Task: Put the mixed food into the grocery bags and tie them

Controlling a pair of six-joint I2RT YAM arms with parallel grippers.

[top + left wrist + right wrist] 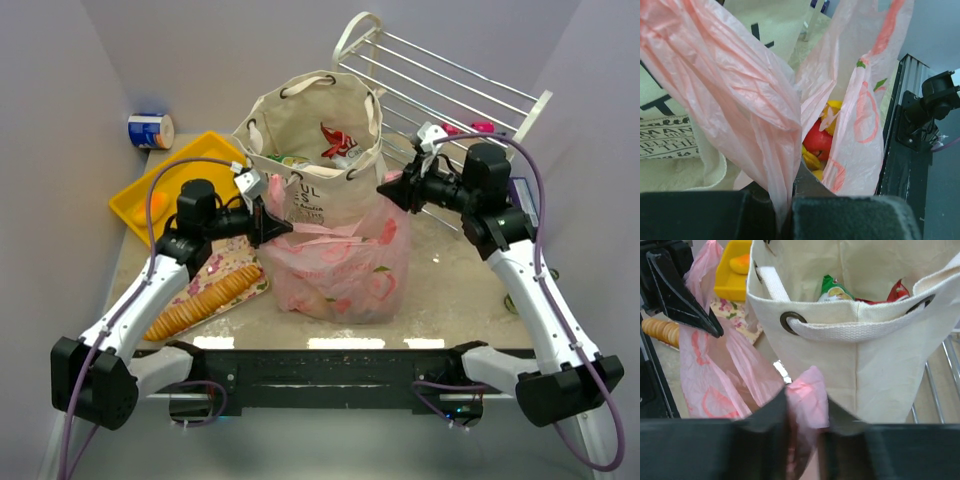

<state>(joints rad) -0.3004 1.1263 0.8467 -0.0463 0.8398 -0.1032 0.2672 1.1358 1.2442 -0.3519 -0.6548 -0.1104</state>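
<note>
Tying the pink bag is judged the step in hand, since both its handles are gripped. The bag is stood on the table, touching the front of the tote. The L jaws are pressed together on the L handle, w/ a taut fold of film drawn up out of them in the L wrist view. A bunched wad of the R handle is pinched between the R jaws, just beside the tote's front wall. An apple and yellow fruit are seen thru the bag's mouth. A chip packet and cookie packet are seen inside the tote. A bread loaf and a fruit are still outside the bags, w/ both ties not yet made.

Risks, as judged:
- The film is thin & slick, so a handle could be slipped from either grip once tension is put on. The R one is the likelier, as only a small wad is held there.
- If the handles are pulled too hard, the film could be torn or the bag tipped, and fruit spilled.
- The R jaws are held close to the tote strap — it could be snagged when the handles are crossed, and the tote dragged or toppled.
</note>
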